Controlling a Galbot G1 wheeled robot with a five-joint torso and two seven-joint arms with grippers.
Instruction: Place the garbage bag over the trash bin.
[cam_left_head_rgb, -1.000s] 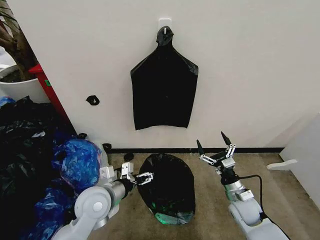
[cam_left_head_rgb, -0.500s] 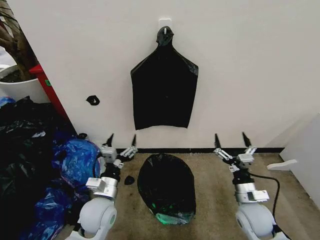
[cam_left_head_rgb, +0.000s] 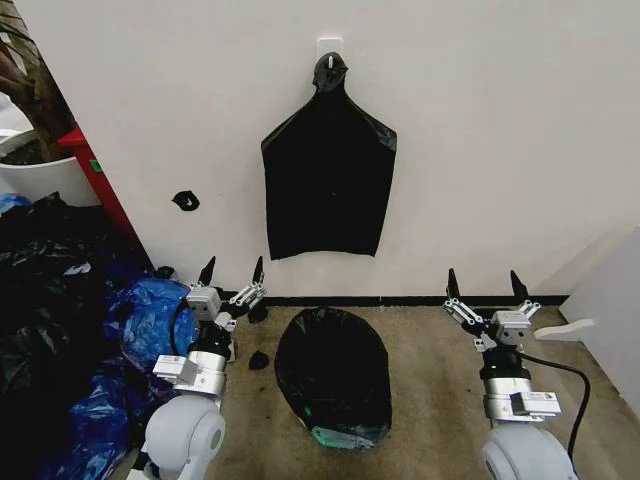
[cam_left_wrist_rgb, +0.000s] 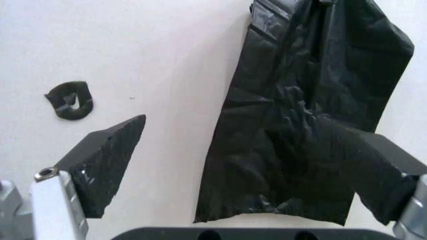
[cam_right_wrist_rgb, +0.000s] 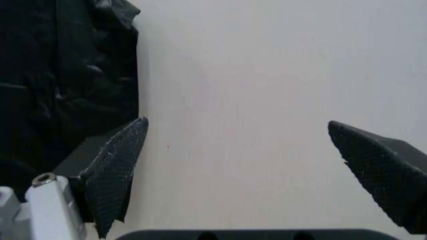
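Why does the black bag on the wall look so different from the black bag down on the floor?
The wall bag hangs flat and smooth from a hook, with its top bunched into a neck. The garbage bag sits on the floor between the open left gripper and right gripper, rounded, glossy and crinkled, with something pale green showing at its bottom edge. The wall bag has straight sides; the garbage bag looks oval. Both are thin black plastic.

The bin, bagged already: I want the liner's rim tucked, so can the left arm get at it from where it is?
Probably yes. The left gripper is open, raised beside the bin, and bare floor lies between them.
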